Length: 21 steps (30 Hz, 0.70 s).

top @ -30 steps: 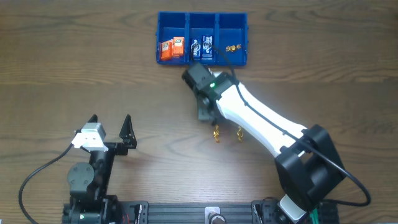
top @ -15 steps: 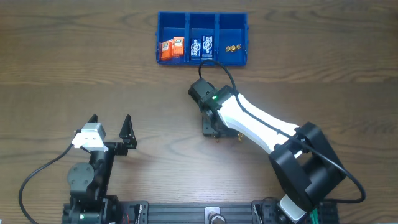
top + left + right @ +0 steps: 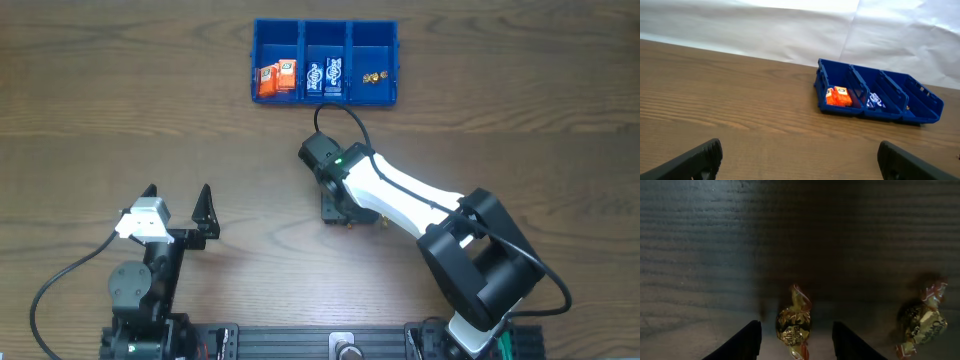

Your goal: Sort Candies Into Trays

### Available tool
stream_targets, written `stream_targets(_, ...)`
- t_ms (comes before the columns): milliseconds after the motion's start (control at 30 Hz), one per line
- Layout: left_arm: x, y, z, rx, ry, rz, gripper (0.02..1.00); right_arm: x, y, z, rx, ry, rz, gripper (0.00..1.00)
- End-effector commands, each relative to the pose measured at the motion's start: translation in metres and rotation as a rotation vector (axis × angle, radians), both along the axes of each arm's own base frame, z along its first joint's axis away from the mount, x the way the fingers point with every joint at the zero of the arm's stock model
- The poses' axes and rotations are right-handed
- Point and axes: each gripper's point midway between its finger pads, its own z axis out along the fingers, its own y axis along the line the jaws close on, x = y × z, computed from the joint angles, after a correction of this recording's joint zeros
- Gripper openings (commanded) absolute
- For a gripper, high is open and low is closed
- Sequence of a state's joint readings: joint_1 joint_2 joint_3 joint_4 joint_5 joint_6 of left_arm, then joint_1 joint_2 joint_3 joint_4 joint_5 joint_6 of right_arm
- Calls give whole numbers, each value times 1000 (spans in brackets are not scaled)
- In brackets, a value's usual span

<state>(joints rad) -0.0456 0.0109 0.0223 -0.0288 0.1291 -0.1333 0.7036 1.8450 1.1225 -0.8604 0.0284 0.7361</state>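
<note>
My right gripper sits low on the table near the centre, at 6 o'clock from the tray. From the top view its white arm covers the spot beneath it, so I can hardly make out anything there. The right wrist view fills that in: the right gripper has its fingers about half open, with a gold-wrapped candy lying between them and touched by neither. A second candy lies near it, outside the fingers, and its lower end is cut off at the frame edge. Both wrappers carry print, but it is too dark for me to read.

The tray is at 12 o'clock on the table. It has three compartments: orange packs at 9 o'clock, blue packs in the middle, and gold candies at 3 o'clock. The pack labels are too small to read.

My left gripper is at 8 o'clock, fingers released and well apart, holding nothing. Its wrist view looks across the table to the tray, where the walls hide most of the gold candies and part of the blue packs.
</note>
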Motion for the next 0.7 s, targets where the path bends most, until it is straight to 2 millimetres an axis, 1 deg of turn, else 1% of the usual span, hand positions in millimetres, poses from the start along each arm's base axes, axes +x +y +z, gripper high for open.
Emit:
stream_targets(33, -1, -2, -16, 6, 47, -12, 998, -4, -1, -8, -16, 18, -10, 454)
stream_targets(167, -1, -2, -16, 6, 47, -12, 996, -1, -2, -15, -21, 25, -19, 437)
stream_targets(300, -1, -2, -16, 6, 47, -12, 998, -2, -3, -20, -30, 35, -20, 364)
stream_targets(367, -1, -2, -16, 6, 47, -12, 998, -2, -3, -20, -28, 32, -20, 312)
stream_targets(400, -1, -2, -16, 6, 47, -12, 998, 0, -2, -20, -26, 28, -20, 259)
stream_targets(467, -1, -2, -16, 6, 47, -12, 998, 1, -1, -20, -22, 20, -20, 211)
stream_targets(533, -1, -2, -16, 6, 47, -12, 998, 2, 0, -20, -19, 17, -20, 209)
stream_targets(633, -1, -2, -16, 6, 47, -12, 996, 7, 1, -9, -6, -17, -19, 209)
stream_targets(700, -1, -2, -16, 6, 47, -12, 998, 17, 1, 10, 11, -88, -23, 198)
